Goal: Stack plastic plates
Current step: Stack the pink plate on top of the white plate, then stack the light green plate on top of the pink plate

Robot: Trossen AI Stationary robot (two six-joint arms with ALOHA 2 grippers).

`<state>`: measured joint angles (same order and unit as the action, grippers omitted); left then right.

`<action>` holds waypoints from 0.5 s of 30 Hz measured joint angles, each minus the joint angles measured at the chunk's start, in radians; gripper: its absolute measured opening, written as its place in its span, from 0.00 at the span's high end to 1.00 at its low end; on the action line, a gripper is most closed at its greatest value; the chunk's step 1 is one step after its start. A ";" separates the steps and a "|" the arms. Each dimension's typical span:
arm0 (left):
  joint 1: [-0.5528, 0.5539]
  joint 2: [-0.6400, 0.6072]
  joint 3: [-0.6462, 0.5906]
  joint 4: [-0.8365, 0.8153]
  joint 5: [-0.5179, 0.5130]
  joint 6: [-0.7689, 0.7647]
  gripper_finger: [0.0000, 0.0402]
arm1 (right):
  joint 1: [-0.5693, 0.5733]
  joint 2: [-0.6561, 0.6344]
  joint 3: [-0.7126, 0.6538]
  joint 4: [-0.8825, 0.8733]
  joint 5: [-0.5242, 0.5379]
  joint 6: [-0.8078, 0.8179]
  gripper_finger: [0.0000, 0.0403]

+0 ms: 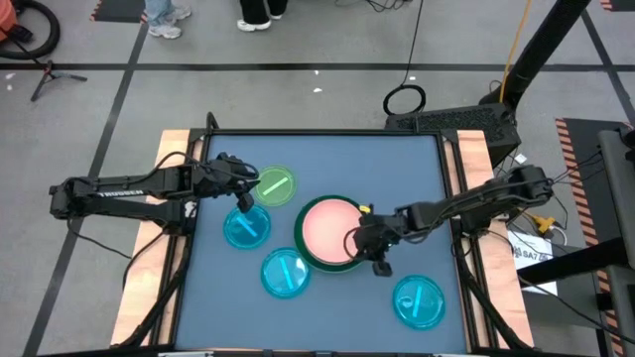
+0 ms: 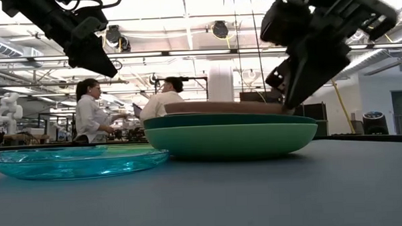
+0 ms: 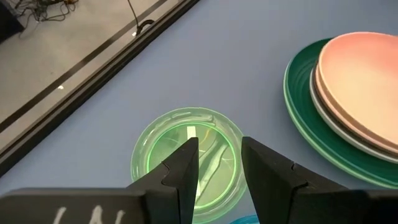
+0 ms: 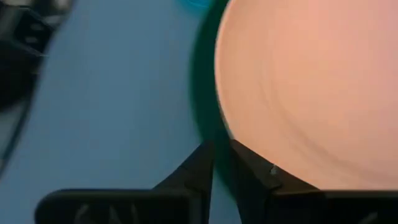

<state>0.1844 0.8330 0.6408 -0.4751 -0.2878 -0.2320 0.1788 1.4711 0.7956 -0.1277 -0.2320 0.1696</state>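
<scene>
My right gripper [image 4: 221, 163] sits at the near rim of the pink plate [image 1: 332, 226], its two fingers [image 4: 193, 171] drawn close together with only a thin gap between them; I cannot tell whether they pinch the plate's rim or just stand beside it. That pink plate lies on top of a stack: under it shows a pale rim, then a dark green plate [image 3: 305, 118], and in the low view a lighter green plate [image 2: 232, 140] at the bottom, all resting flat near the middle of the blue table [image 1: 417, 188]. My left gripper [image 3: 217, 168] hangs above the small lime plate [image 1: 275, 185], fingers [image 3: 183, 168] spread apart with a clear gap, holding nothing; the lime plate is see-through, lies flat on the table toward the far left, and shows between my fingers. Just beside it, nearer the front, lies a see-through cyan plate [image 1: 246, 227], another cyan plate [image 1: 286, 272] rests in front of the stack's left edge, and a third cyan plate [image 1: 419, 301] lies near the front right corner, well apart from the rest. Beyond the table, two people [image 2: 93, 110] stand in the room
</scene>
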 joint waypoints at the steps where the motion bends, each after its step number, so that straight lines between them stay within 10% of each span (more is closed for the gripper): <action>1: 0.000 0.000 0.000 0.000 0.000 -0.001 0.68 | -0.002 0.007 0.000 0.003 0.019 0.000 0.90; 15: 0.000 0.000 0.000 0.002 0.000 -0.049 0.68 | -0.008 -0.128 0.000 -0.004 0.086 -0.062 0.96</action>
<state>0.1841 0.8330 0.6410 -0.4734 -0.2875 -0.2812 0.1703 1.3435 0.7956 -0.1322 -0.1462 0.1075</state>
